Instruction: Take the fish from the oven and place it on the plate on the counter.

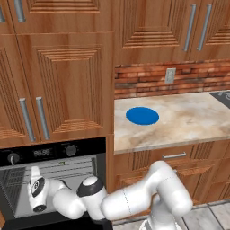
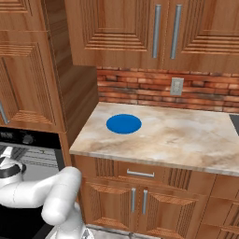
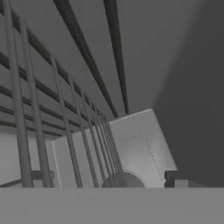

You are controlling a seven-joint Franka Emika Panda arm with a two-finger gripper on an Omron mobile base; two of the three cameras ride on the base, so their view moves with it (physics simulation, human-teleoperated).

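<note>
The black oven (image 1: 40,152) stands open at the lower left, its grey wire racks (image 1: 67,168) showing inside. My white hand (image 1: 38,195) is at the oven's front, above the racks. In the hand view the racks (image 3: 65,131) run close in front, and my gripper (image 3: 107,178) is open, its dark fingertips (image 3: 175,178) wide apart with nothing between them. The fish is hidden. The blue plate (image 1: 142,116) (image 2: 123,123) lies bare on the beige counter (image 1: 188,121) (image 2: 186,135), to the right of the oven.
Tall wooden cabinets (image 1: 67,90) rise above the oven and the counter. A drawer with a silver handle (image 1: 174,156) sits under the counter edge. A brick backsplash with a wall outlet (image 1: 170,75) runs behind, and a dark stove corner (image 1: 222,96) shows at far right.
</note>
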